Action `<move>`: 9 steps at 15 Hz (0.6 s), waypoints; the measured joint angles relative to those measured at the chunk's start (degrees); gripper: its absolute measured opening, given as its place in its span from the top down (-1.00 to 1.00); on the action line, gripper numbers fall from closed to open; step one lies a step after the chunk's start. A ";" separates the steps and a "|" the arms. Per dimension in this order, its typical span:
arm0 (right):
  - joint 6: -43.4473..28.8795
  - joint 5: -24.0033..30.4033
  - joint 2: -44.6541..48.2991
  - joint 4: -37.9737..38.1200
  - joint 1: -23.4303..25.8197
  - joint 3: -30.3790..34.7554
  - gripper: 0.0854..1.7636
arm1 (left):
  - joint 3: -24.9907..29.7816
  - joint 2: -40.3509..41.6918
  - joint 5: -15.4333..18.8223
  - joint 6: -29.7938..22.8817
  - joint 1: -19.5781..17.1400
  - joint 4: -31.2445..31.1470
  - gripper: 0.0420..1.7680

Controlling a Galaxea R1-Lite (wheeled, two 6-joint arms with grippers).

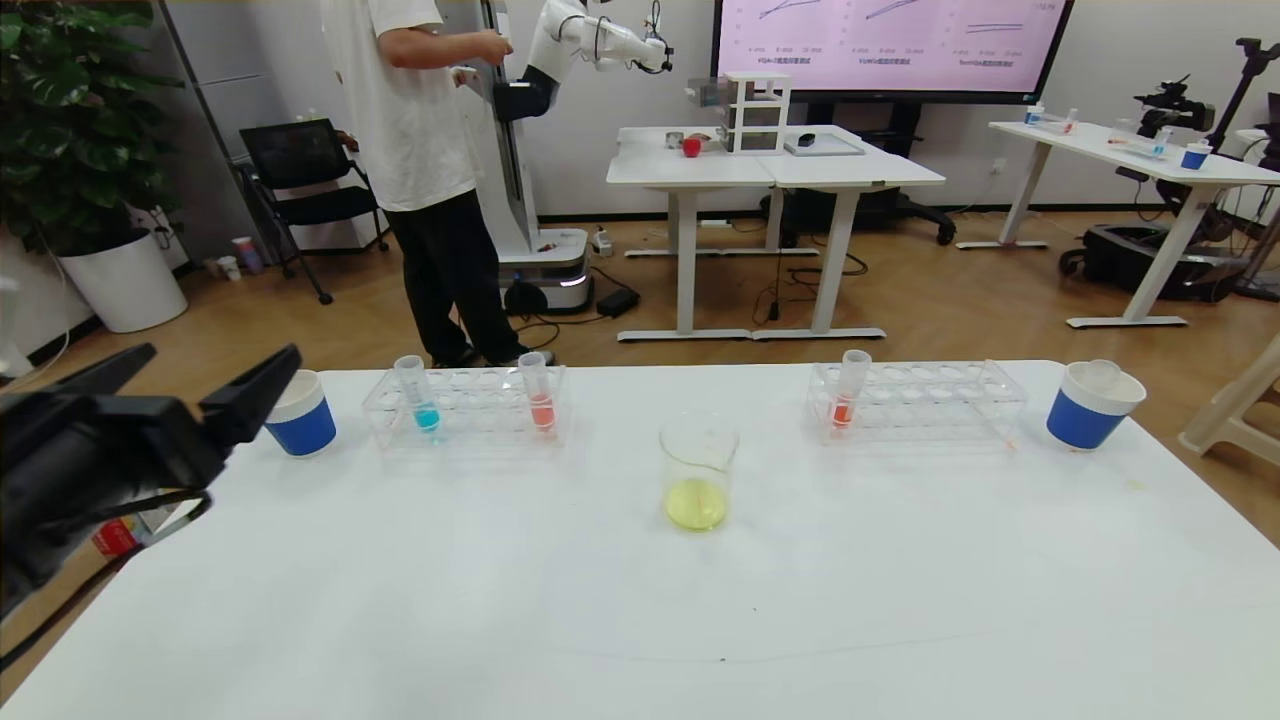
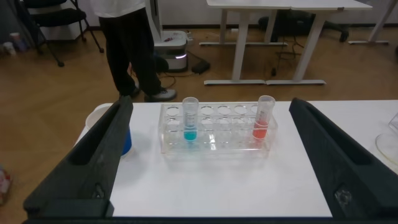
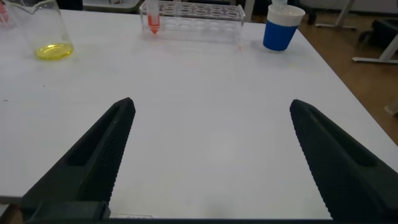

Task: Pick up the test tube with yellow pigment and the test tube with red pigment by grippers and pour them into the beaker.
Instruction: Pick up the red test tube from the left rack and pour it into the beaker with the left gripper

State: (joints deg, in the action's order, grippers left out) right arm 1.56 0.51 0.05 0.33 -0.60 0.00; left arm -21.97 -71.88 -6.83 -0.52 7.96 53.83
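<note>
The beaker [image 1: 697, 462] stands mid-table with yellow liquid at its bottom; it also shows in the right wrist view [image 3: 46, 31]. The test tube with red pigment [image 1: 539, 392] stands upright at the right end of the left rack [image 1: 470, 410], with a blue-liquid tube [image 1: 416, 392] at the other end. In the left wrist view the red tube [image 2: 263, 118] is ahead of my left gripper [image 2: 211, 106]. My left gripper [image 1: 220, 358] is open and empty, short of the rack at the table's left edge. My right gripper [image 3: 212, 104] is open over bare table. The yellow tube is out of view.
A second rack [image 1: 920, 400] at the right holds an orange-red tube [image 1: 848, 392]. Blue-and-white paper cups stand at the left [image 1: 300, 412] and right [image 1: 1092, 403]. A person [image 1: 420, 150] stands beyond the table's far edge.
</note>
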 joint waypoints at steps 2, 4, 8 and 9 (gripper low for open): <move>0.00 0.00 0.00 0.02 0.00 0.00 -0.97 | -1.82 -8.56 -5.99 -1.48 6.62 4.85 -0.98; 0.00 0.00 0.00 0.02 0.00 0.00 -0.97 | -3.91 -16.15 -10.20 -2.36 11.47 9.67 -0.98; 0.00 0.00 0.00 0.00 0.00 0.00 -0.97 | -7.41 -30.49 -14.36 -2.69 16.20 20.77 -0.98; 0.00 0.00 0.00 0.02 0.00 0.00 -0.97 | -8.20 -33.94 -14.92 -2.69 16.90 23.48 -0.98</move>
State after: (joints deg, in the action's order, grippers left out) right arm 1.56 0.51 0.05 0.35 -0.60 0.00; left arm -30.17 -105.81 -21.75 -3.22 24.86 77.31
